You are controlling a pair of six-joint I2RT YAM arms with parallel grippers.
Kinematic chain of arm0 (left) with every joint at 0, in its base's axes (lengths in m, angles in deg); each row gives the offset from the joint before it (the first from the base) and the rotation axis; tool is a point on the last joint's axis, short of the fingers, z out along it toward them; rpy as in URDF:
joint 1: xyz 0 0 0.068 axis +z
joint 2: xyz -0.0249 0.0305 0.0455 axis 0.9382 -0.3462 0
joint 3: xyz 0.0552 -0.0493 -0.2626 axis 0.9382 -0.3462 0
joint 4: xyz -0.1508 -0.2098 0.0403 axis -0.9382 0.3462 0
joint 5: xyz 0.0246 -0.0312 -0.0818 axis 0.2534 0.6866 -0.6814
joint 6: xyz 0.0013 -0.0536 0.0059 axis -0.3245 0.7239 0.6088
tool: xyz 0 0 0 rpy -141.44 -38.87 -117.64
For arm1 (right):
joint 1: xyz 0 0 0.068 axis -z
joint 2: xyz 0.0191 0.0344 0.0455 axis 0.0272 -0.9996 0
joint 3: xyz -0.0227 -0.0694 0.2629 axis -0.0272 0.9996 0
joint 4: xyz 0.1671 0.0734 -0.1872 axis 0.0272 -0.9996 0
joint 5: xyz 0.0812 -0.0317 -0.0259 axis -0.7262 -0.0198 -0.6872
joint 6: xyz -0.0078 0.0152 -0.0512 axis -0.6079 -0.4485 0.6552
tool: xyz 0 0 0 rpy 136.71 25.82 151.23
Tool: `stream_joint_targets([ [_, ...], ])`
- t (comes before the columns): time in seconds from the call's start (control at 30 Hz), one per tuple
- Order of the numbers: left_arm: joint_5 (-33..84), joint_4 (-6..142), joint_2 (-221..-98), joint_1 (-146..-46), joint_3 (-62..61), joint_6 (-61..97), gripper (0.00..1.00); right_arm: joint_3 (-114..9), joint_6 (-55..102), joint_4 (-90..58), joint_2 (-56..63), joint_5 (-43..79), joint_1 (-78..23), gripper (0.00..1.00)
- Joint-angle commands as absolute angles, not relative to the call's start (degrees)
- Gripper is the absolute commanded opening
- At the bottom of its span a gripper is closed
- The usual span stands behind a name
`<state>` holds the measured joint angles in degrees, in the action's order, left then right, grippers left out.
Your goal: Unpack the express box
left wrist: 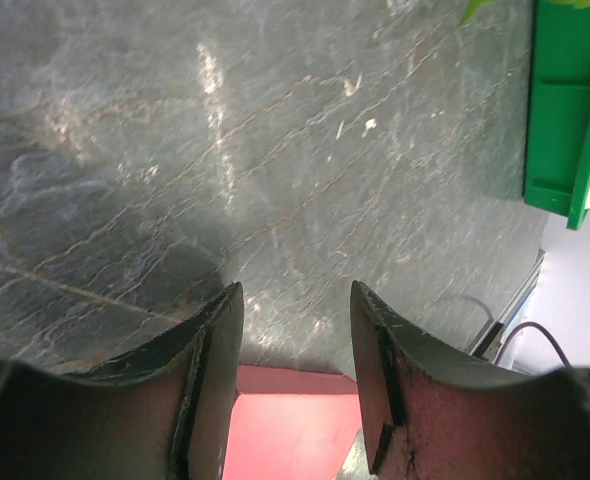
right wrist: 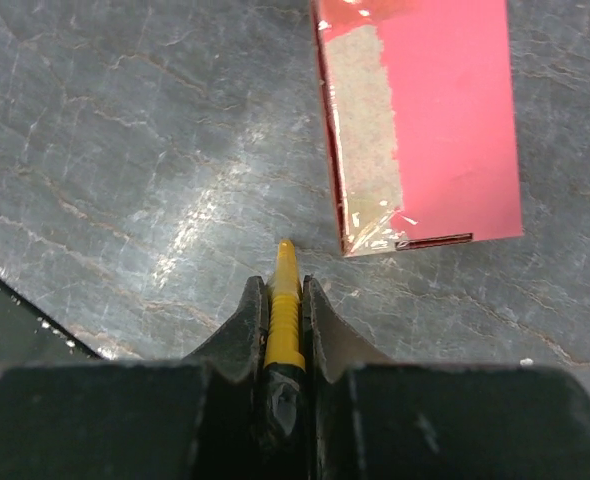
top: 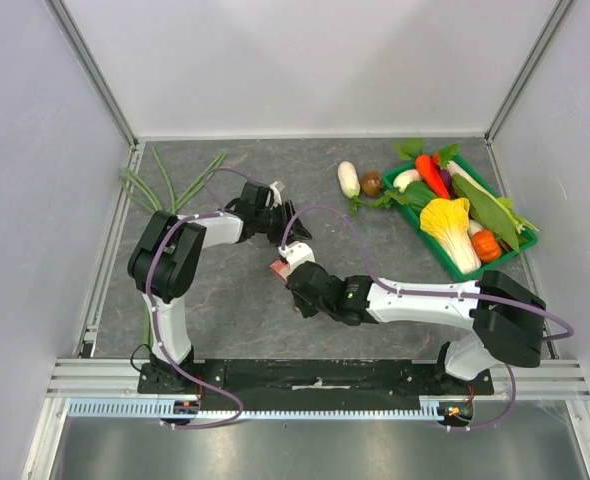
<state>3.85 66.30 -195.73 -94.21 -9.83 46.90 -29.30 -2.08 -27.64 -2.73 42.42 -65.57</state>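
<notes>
Right gripper (right wrist: 285,285): closed tight on the yellow knife (right wrist: 284,305), blade tip poking just past the fingertips.
Left gripper (left wrist: 295,300): fingers parted, nothing between them.
Express box (right wrist: 425,120): flat on the table (top: 235,320) near its middle, taped end just beyond the knife tip and slightly right of it; directly beneath the left gripper, pink face showing between the finger roots.
Green tray (left wrist: 560,100): far right corner; holds a carrot (top: 431,175), a yellow-white cabbage (top: 450,228), a green-husked cob (top: 485,205) and a small orange piece (top: 486,245).
Beside tray: white radish (top: 348,178) and brown mushroom (top: 371,183) loose on the table, left of it.
Far left corner: long green stalks (top: 175,180) along the edge.
Open room: bare slate between box and tray, and along the near edge.
</notes>
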Motion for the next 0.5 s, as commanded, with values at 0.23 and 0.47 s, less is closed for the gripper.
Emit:
stream_joint_targets([
  [0.23,3.83,71.85,-191.16,-94.27,-15.01,45.76,0.51,-26.14,-4.9,-29.15,3.71,55.29,-63.75,0.0],
  [0.47,3.83,74.14,-187.21,-94.35,-18.97,45.93,0.49,-26.49,-4.02,-29.15,4.51,57.13,-61.11,0.0],
])
